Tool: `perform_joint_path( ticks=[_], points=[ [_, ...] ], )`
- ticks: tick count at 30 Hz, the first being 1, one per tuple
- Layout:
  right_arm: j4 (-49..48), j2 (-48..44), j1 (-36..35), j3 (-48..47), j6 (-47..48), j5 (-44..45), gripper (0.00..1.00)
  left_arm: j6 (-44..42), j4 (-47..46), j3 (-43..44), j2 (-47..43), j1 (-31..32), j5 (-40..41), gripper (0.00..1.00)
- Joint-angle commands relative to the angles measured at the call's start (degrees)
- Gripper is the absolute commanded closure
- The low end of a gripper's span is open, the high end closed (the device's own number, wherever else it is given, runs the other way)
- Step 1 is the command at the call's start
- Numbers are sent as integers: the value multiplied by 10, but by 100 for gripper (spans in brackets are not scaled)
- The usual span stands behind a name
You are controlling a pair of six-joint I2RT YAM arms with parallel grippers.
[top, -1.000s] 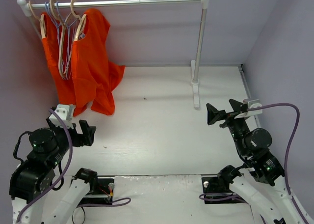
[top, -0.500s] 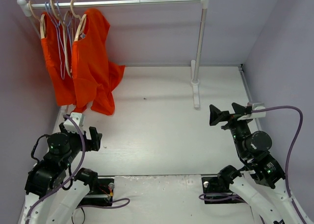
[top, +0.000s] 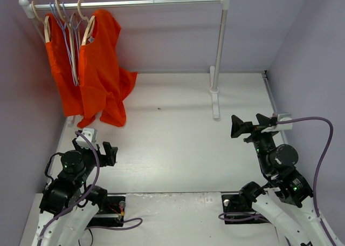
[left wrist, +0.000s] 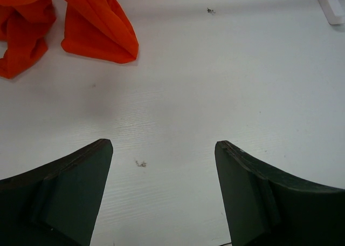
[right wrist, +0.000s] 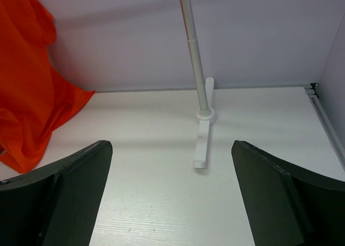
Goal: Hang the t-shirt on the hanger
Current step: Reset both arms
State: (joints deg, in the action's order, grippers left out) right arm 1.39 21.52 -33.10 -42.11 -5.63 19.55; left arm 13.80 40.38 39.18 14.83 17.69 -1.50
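Observation:
The orange-red t-shirt (top: 102, 68) hangs on the pale cream hanger (top: 88, 30) on the rail, and its lower folds lie on the table. Those folds show at the top left of the left wrist view (left wrist: 97, 30) and at the left of the right wrist view (right wrist: 32, 95). My left gripper (top: 96, 148) is open and empty, well above the table, well short of the shirt's hem; in its own view (left wrist: 163, 149) only bare table lies between the jaws. My right gripper (top: 250, 123) is open and empty at the right, and its own view (right wrist: 171, 146) faces the rack.
A second orange-red garment (top: 56, 68) hangs at the rail's left end beside thin lilac wire hangers (top: 67, 35). The white rack's right post (top: 218, 46) and foot (top: 215, 103) stand at the back right, and they show in the right wrist view (right wrist: 202, 132). Lilac walls close in on both sides.
My left arm has dropped lower, away from the shirt. The hangers on the rail have swung and settled. The right arm has shifted only slightly.

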Motion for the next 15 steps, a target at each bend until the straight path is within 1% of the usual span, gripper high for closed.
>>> perform_joint_path(
  ticks=[1, 15],
  points=[
    [-45, 5, -3, -1, 0, 24, 0, 8, -64, 12, 4, 3, 5, 23],
    [-47, 12, -2, 1, -1, 24, 0, 3, -72, 2, 6, 3, 4, 23]
  ],
)
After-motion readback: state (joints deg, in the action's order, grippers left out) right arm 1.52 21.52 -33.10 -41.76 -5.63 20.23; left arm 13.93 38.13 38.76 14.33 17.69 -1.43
